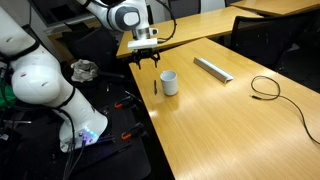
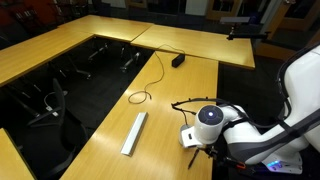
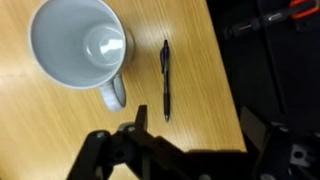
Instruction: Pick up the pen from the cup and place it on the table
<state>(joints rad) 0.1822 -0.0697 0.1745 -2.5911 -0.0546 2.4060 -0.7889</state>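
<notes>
The pen (image 3: pixel 165 78), thin and black, lies flat on the table (image 3: pixel 60 120) just right of the cup. The cup (image 3: pixel 80 45) is white, empty inside, and shows a handle in the wrist view. In an exterior view the pen (image 1: pixel 155 86) lies left of the cup (image 1: pixel 170 82) near the table (image 1: pixel 230 130) edge. My gripper (image 1: pixel 145 60) hangs above the pen, open and empty; in the wrist view its fingers (image 3: pixel 195 125) are spread wide with nothing between them. In an exterior view (image 2: pixel 190 143) the arm hides most of the cup.
A flat grey bar (image 1: pixel 212 68) lies behind the cup; it also shows in an exterior view (image 2: pixel 134 132). A looped black cable (image 1: pixel 266 88) lies at the right. The table's dark edge (image 3: pixel 225 90) runs close beside the pen, with clutter on the floor (image 1: pixel 110 110) below.
</notes>
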